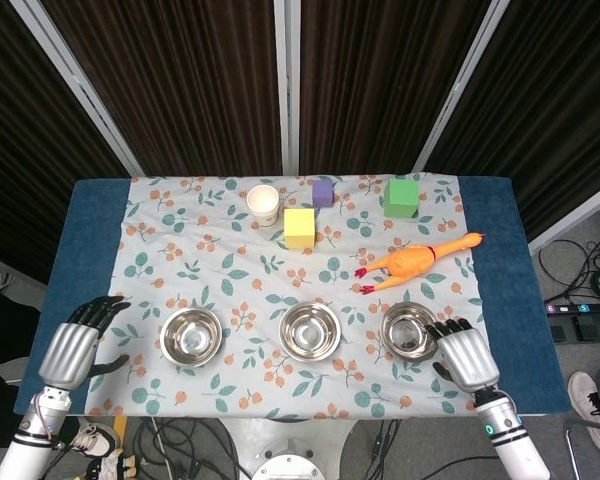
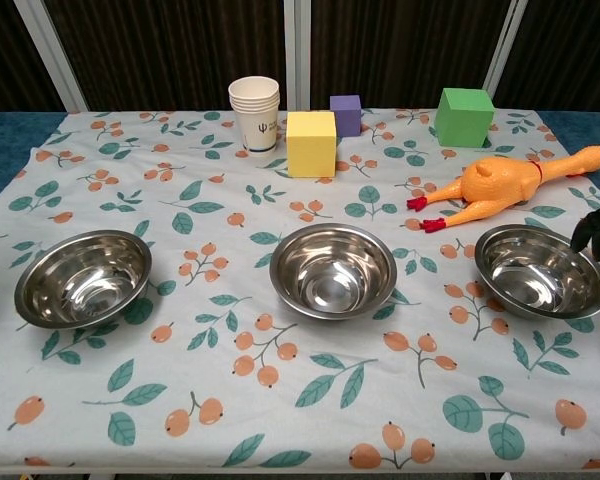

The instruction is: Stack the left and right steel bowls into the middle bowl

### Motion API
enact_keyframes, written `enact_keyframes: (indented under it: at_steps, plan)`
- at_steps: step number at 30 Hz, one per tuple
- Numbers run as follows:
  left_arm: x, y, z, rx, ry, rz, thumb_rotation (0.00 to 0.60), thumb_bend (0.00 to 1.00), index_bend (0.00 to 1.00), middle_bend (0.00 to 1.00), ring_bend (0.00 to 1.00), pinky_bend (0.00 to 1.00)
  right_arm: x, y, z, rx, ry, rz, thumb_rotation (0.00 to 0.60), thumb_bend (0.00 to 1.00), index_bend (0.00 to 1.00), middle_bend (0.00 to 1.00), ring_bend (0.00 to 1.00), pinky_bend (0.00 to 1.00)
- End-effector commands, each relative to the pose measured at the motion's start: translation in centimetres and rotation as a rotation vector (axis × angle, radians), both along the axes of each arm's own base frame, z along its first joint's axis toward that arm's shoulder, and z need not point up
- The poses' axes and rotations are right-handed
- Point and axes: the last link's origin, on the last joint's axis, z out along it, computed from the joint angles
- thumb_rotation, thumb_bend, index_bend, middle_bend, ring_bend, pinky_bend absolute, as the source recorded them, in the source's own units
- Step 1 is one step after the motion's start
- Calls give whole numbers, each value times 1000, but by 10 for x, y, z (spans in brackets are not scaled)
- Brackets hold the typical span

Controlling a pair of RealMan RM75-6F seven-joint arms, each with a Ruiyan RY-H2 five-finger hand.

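Nearest the robot, along the front of the bench (image 1: 90, 215), three steel bowls sit in a row: left bowl (image 1: 191, 334), middle bowl (image 1: 310, 331) and right bowl (image 1: 410, 331), each apart from the others and empty. Beside the right bowl's outer rim is the right hand (image 1: 462, 353), fingers spread, grasping nothing. Well left of the left bowl is the left hand (image 1: 75, 343), released too. Farther back lie a rubber chicken (image 1: 412, 262), yellow block (image 1: 299, 227), paper cups (image 2: 254, 112), purple block (image 1: 323, 192) and green block (image 1: 402, 197).
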Motion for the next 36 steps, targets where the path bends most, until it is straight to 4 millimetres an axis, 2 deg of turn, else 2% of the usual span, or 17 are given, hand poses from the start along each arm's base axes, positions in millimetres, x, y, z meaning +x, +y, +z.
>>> enact_keyframes:
  at_steps: [1,18,31,36]
  plan:
    - [-2,0,0,-1,-3,5,600,63,250,281,181,242,4,-5,-9,16,32,14,600,101,361,414,358,369]
    - [-14,1,0,3,-20,33,600,63,250,282,181,242,11,-12,-36,74,117,13,600,109,438,470,358,338]
    - [-18,2,0,0,-21,43,600,64,250,281,182,242,20,-24,-52,88,143,36,600,222,514,514,368,335]
    - [-19,2,-1,-2,-22,48,600,63,250,282,181,242,23,-27,-56,91,144,39,600,314,560,539,398,335]
